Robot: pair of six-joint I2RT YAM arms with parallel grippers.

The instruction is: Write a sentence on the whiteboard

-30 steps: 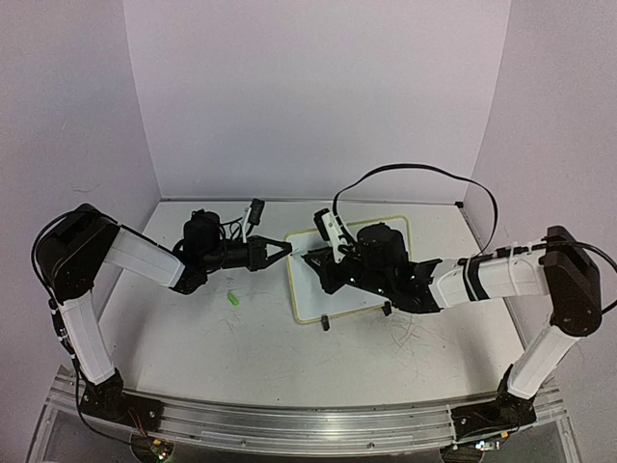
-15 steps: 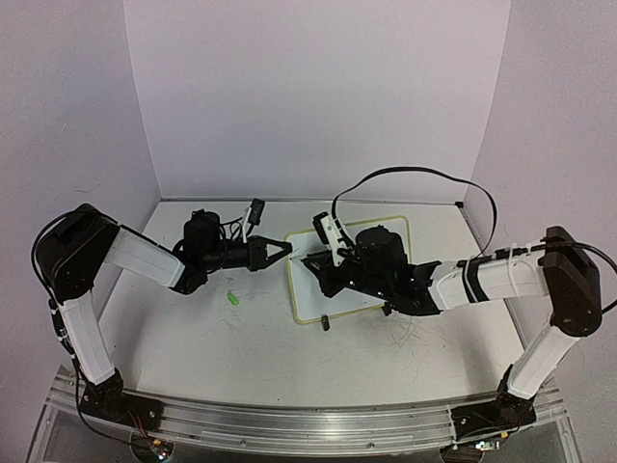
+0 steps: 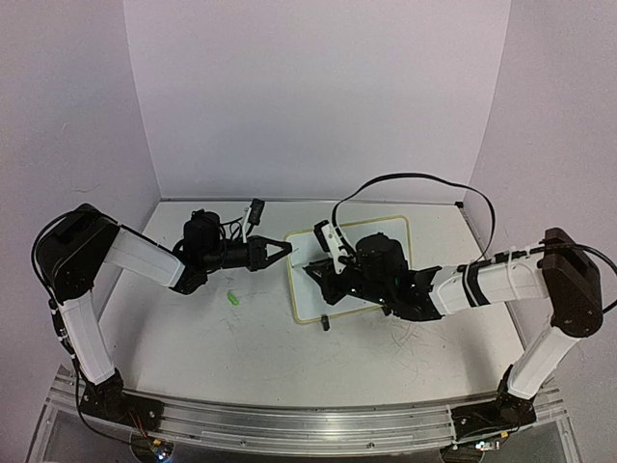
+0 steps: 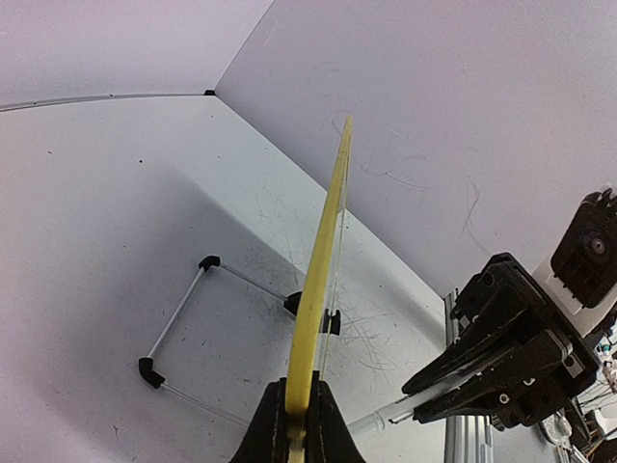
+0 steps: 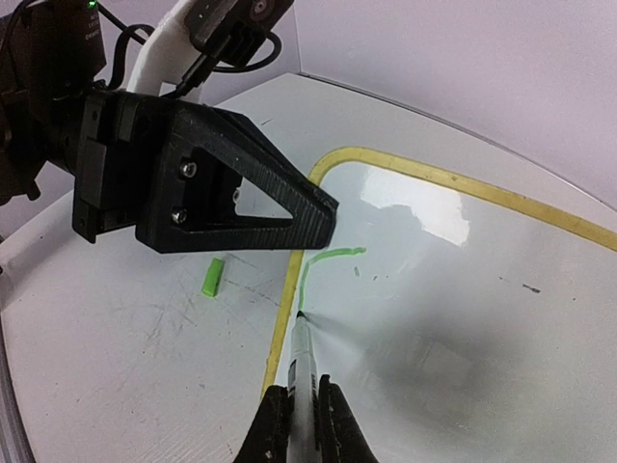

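Green lettering (image 5: 318, 262) barely begun by the board's (image 5: 463, 289) rim; my right claw (image 5: 300, 417) pinches the marker (image 5: 302, 352), left claw (image 4: 299, 403) clamps the board; next, steady strokes.

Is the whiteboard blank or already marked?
Marked: a green stroke lies on the whiteboard near its yellow rim, the marker tip at its lower end. No letter is readable.

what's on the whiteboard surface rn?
Short green marker stroke beside the yellow rim of the small white whiteboard, thin white pen tip on it. Top view: right arm covers the middle.
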